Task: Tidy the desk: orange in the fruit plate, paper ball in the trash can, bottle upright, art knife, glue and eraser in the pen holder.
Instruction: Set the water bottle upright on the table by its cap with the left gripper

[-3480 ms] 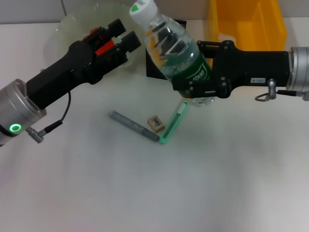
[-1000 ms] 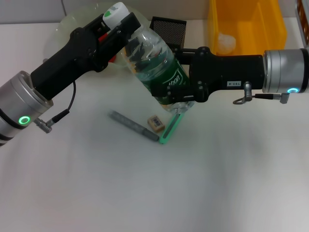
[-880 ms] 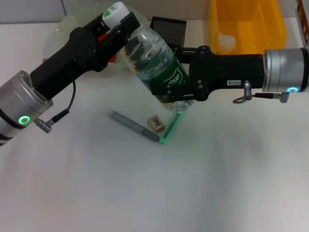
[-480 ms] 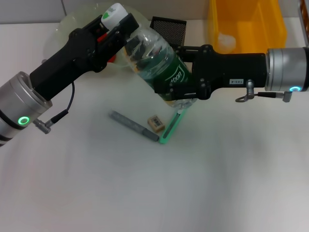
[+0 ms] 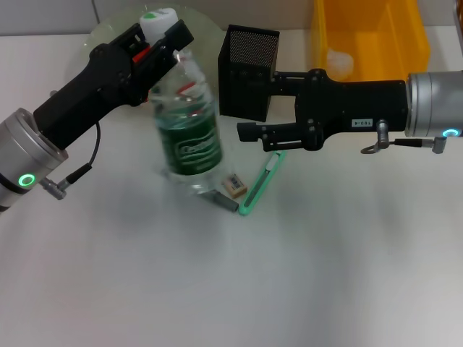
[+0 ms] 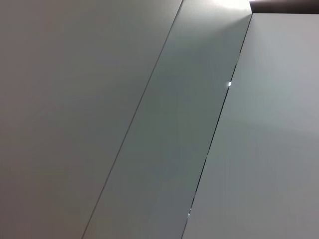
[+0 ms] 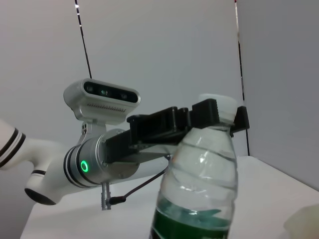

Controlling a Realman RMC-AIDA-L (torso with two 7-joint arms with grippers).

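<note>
The clear plastic water bottle with the green label (image 5: 187, 130) now hangs in the air from the left claw, where half a second ago it hung tilted between both arms. The left claw (image 5: 160, 25) now pinches its white cap. The right claw (image 5: 249, 133) has let go and drawn back, fingers spread and apart from the bottle, just in front of the black mesh pen holder (image 5: 248, 71). So the bottle step is not done yet — the left claw still has to set the bottle down and release it. The green art knife (image 5: 261, 181), small tan eraser (image 5: 233, 183) and grey glue stick (image 5: 223, 200) lie beside the bottle's base, not yet collected.
</note>
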